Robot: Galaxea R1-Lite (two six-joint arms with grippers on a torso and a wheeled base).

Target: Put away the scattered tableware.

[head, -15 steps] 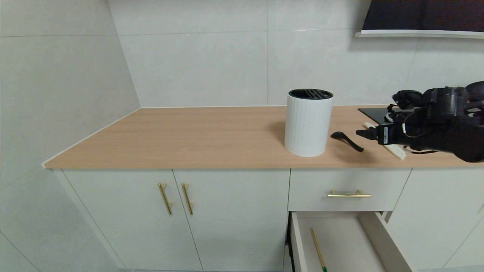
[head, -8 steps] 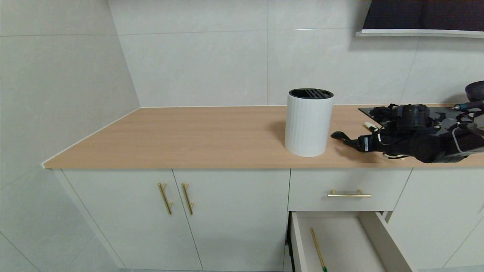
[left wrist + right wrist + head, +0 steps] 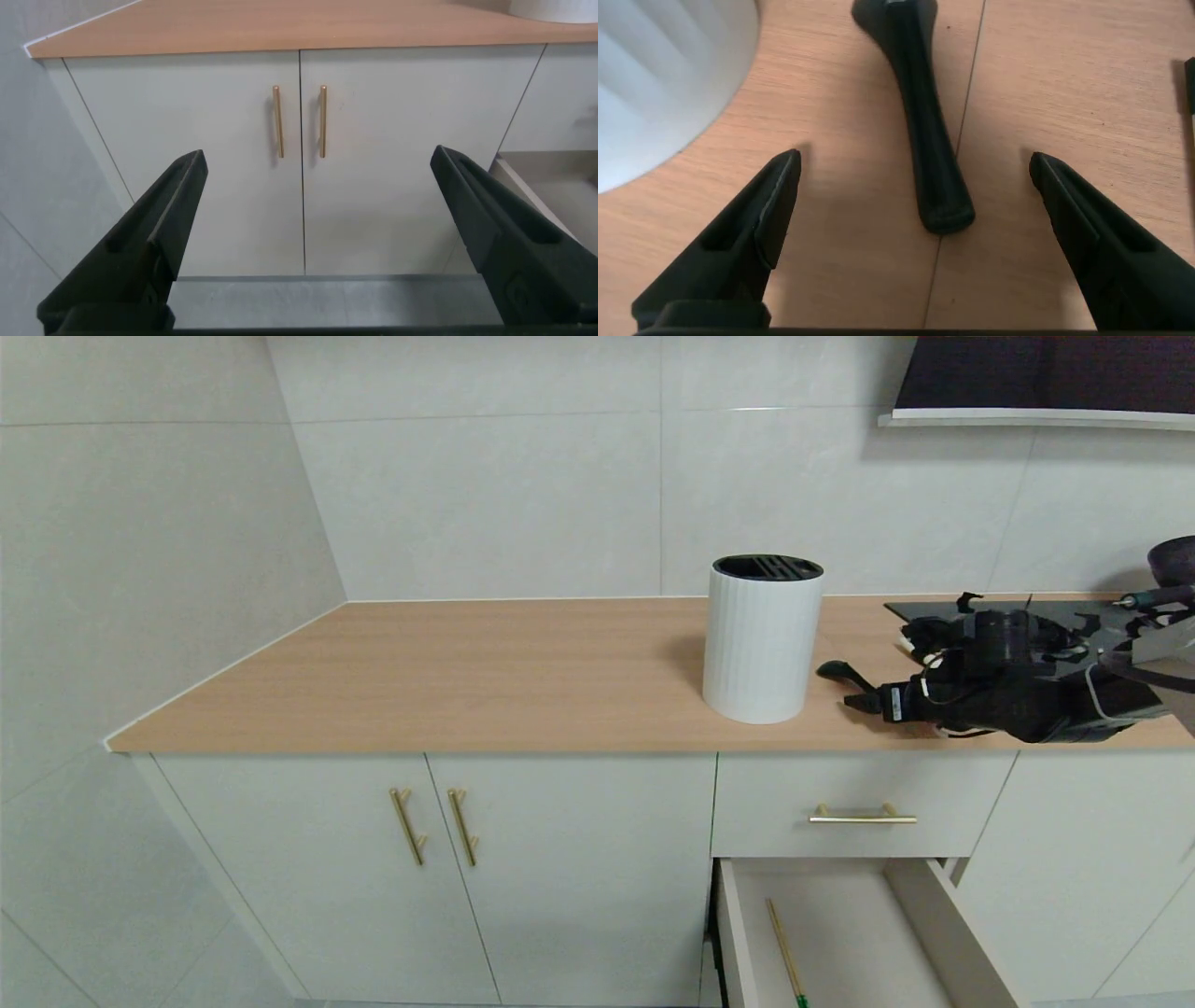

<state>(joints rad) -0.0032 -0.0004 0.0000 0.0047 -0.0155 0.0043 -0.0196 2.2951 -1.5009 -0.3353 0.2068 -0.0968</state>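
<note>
Wood-grain counter, white ribbed holder upright; black utensil lies flat just to the robot's right of it, not touching. Right claw sits low with fingers spread wide, straddling the utensil's near end, whose long axis runs straight away from the claw. Left claw, also spread, hangs by the cabinet doors, well apart.

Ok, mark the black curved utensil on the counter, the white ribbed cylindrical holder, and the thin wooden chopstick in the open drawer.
black curved utensil (image 3: 920, 112): right wrist view, mid-handle.
white ribbed cylindrical holder (image 3: 758, 644): head view, side wall.
thin wooden chopstick (image 3: 784, 952): head view, mid-shaft.
</note>
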